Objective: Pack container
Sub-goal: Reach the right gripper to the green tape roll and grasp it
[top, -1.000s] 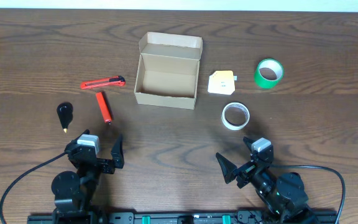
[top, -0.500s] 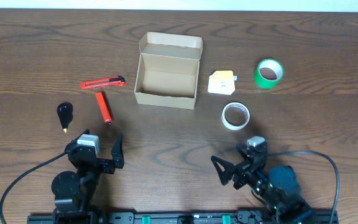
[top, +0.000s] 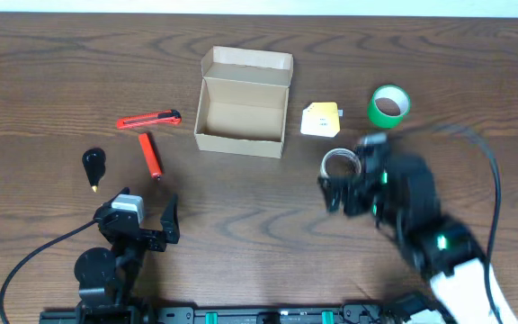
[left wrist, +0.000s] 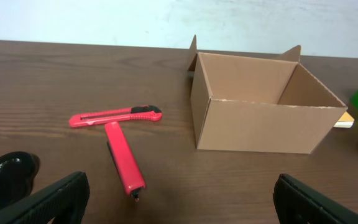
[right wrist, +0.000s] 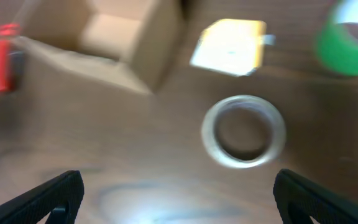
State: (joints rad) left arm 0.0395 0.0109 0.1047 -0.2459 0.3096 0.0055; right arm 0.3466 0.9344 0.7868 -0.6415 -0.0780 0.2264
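The container (top: 239, 142) is a tan cardboard box, open and empty, flap lid up at the back. It also shows in the left wrist view (left wrist: 260, 124) and, blurred, in the right wrist view (right wrist: 114, 37). My right gripper (top: 347, 176) is open and empty, raised high above the table, short of the whitish tape roll (top: 336, 162), which lies ahead of its fingers in the right wrist view (right wrist: 244, 132). My left gripper (top: 142, 218) is open and empty near the front edge. A red box cutter (top: 149, 119) and a red marker (top: 150, 154) lie left of the box.
A green tape roll (top: 388, 106) and a yellow note pad (top: 320, 119) lie right of the box. A black pointed tool (top: 93, 165) lies at the far left. The right arm's cable (top: 488, 180) loops on the right.
My right arm has lifted from its rest near the front edge and moved forward toward the whitish tape roll. The left arm has not moved.
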